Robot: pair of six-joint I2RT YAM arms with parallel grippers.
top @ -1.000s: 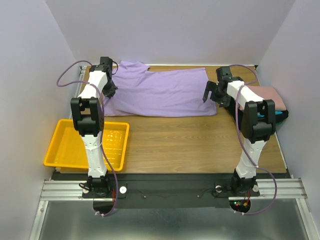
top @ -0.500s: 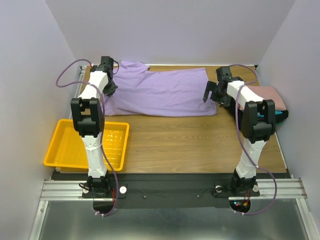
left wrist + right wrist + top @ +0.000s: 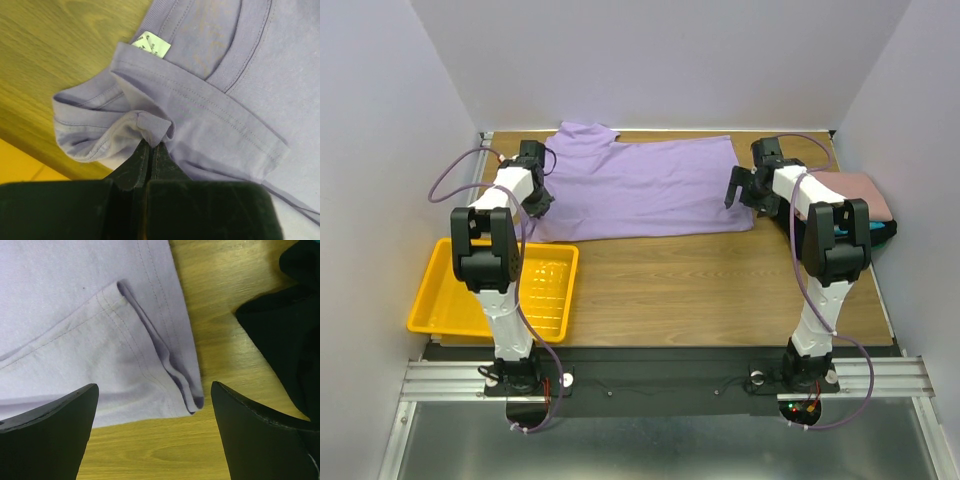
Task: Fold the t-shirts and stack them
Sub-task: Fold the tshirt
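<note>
Left pincer [image 3: 151, 150]: clamped tight on a bunched fold of sleeve hem, just beside the collar [image 3: 250, 45] and its pale green label [image 3: 151, 44].
Right pincer [image 3: 154, 390]: jaws held wide apart with nothing gripped, poised over the hem corner at the opposite end.
Lavender t-shirt [image 3: 650, 185]: spread across the far half of the surface [image 3: 720, 280], between the two arms; its left end is gathered into wrinkles.
Handling: judged light, limp and easily creased; sagging is to be expected unless both ends are raised together.
Where to take hold: the double-stitched hem corner is judged best, since the thicker seam gives purchase.
Folded pile: a dusty-pink shirt [image 3: 865, 190] is seen on top, with a teal shirt [image 3: 885, 232] and a black shirt [image 3: 290, 325] beneath, beside the right arm.
In the way: the black shirt lies near the hem corner and could be snagged; a yellow tray [image 3: 440, 300] is set near the left arm.
</note>
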